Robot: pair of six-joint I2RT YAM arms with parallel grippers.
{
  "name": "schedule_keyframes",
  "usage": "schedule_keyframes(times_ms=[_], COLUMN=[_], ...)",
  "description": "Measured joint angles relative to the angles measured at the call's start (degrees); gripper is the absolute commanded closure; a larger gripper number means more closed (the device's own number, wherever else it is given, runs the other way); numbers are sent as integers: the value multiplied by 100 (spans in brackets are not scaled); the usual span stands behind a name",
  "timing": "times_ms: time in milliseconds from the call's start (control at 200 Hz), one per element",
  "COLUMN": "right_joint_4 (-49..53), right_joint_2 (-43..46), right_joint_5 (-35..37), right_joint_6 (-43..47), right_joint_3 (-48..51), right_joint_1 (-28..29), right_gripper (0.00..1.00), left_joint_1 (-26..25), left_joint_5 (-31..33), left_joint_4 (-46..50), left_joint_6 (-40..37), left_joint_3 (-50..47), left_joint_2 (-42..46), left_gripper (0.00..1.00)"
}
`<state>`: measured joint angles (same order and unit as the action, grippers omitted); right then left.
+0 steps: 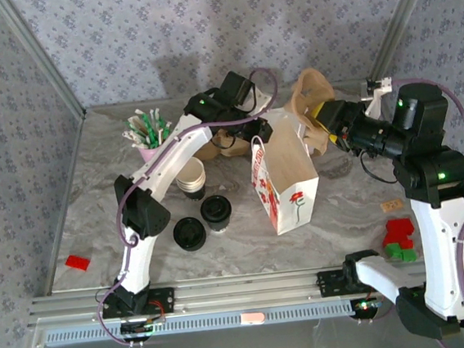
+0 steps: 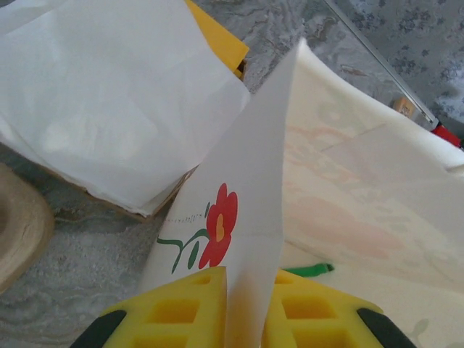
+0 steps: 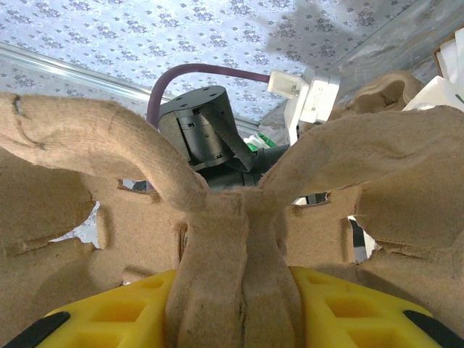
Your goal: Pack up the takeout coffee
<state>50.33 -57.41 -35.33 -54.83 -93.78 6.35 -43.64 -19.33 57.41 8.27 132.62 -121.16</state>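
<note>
The takeout coffee (image 1: 217,211), a small cup under a round black lid, stands on the marble table left of the white paper bag (image 1: 286,181) with the red flower print. My left gripper (image 1: 262,130) is at the bag's back top rim. In the left wrist view its yellow fingers (image 2: 174,312) are shut on the bag's folded paper edge (image 2: 254,217). My right gripper (image 1: 326,124) is shut on the centre ridge of a brown pulp cup carrier (image 3: 243,246), held in the air above the bag's back right (image 1: 311,100).
A loose black lid (image 1: 189,233) lies next to the coffee, and a stack of paper cups (image 1: 190,180) stands just behind. A pink cup of straws (image 1: 150,132) is at the back left. One red block (image 1: 77,262) lies front left; red and green blocks (image 1: 400,238) lie front right.
</note>
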Motion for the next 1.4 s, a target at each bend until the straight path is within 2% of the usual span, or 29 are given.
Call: schedule_keyframes(times_ms=[250, 700, 1014, 1399], right_joint_4=[-42, -103, -105, -101], right_joint_2=[0, 0, 0, -92], right_joint_5=[-2, -22, -48, -50], right_joint_6=[4, 31, 48, 94], right_joint_3=[15, 15, 13, -212], right_joint_1=[0, -31, -109, -162], right_gripper=[59, 59, 59, 59], left_joint_1=[0, -131, -503, -463], left_joint_5=[472, 992, 1366, 1467], left_joint_4=[177, -155, -560, -1556], left_joint_6=[964, 2677, 3353, 4197], left_joint_3=[-142, -1182, -1344, -2538], left_joint_2=[376, 1152, 1314, 1952], left_gripper=[81, 80, 80, 80])
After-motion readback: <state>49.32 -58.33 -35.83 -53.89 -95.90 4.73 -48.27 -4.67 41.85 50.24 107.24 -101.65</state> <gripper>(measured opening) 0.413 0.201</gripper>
